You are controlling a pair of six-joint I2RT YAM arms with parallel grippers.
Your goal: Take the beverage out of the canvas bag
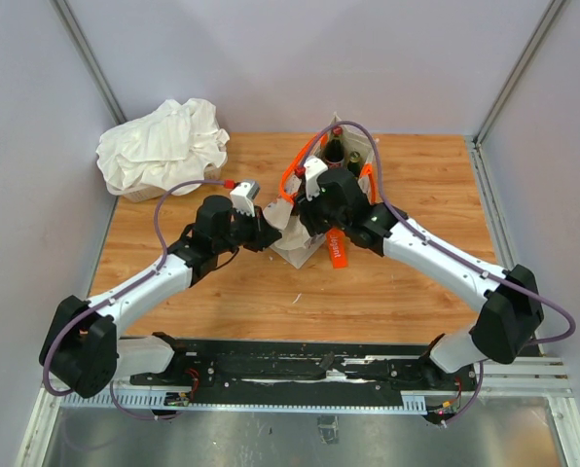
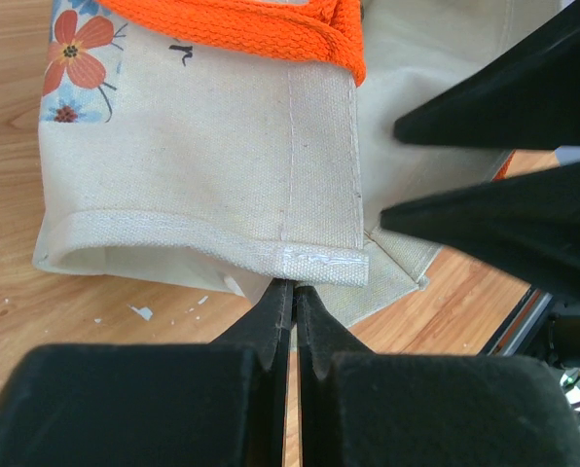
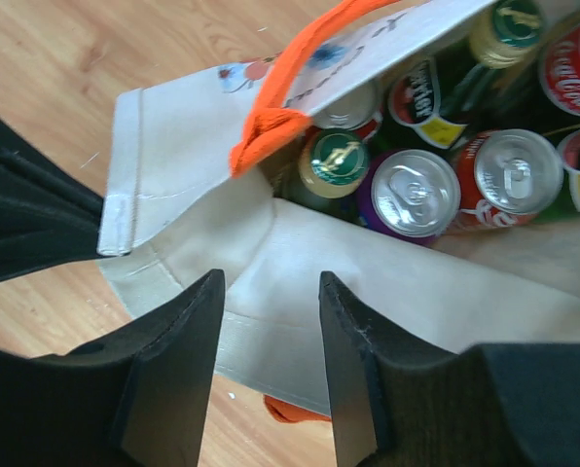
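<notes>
Two tools: left tool (image 2: 292, 290) pinches the canvas bag (image 2: 193, 165) hem; right tool (image 3: 269, 306) gapes above its rim.

Overhead view, wrist close-ups sharing canvas bag (image 1: 292, 236)

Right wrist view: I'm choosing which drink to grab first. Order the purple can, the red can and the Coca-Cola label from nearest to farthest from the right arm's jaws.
1. Purple can, mid-frame inside the canvas bag.
2. Red can, just right of it.
3. Coca-Cola label, far upper right corner.
</notes>
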